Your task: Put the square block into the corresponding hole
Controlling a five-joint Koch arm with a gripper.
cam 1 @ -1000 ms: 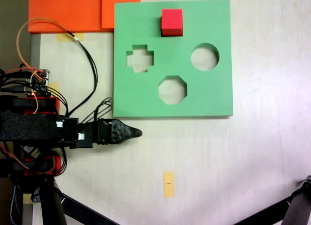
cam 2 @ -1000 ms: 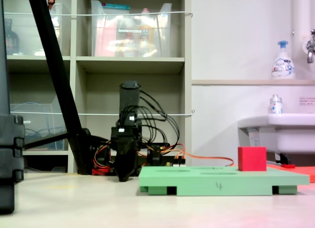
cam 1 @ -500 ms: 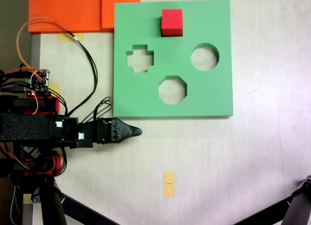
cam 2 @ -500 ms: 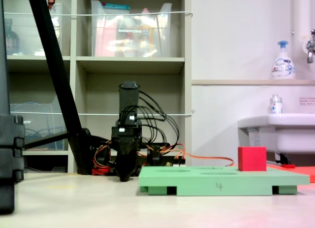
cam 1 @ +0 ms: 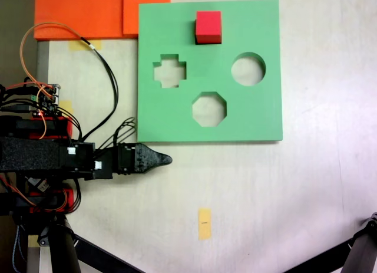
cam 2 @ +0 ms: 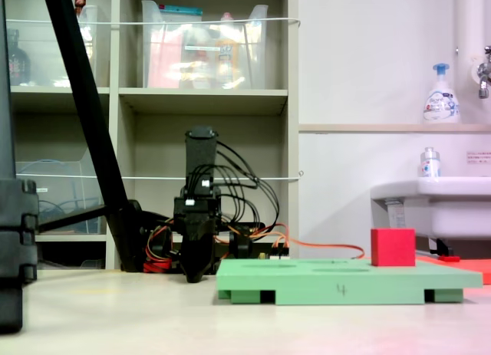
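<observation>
The square block [cam 1: 208,26] is a small red cube standing on the green foam board [cam 1: 177,119], near its top edge in a fixed view. Seen from the side, the block [cam 2: 393,248] rises above the board's [cam 2: 345,282] right end. The square hole is hidden; no open square cutout shows. My gripper [cam 1: 166,160] lies low over the table just below the board's lower-left corner, pointing right. Its jaws are shut and taper to one tip with nothing between them. It is well apart from the block. The gripper [cam 2: 196,277] also stands left of the board in the side view.
The board has a cross cutout [cam 1: 169,71], a round cutout [cam 1: 248,69] and an octagonal cutout [cam 1: 209,108]. Orange foam sheets [cam 1: 88,13] lie at the top left. A yellow tape mark [cam 1: 204,223] sits on the table. Black tripod legs [cam 1: 88,252] cross the bottom corners.
</observation>
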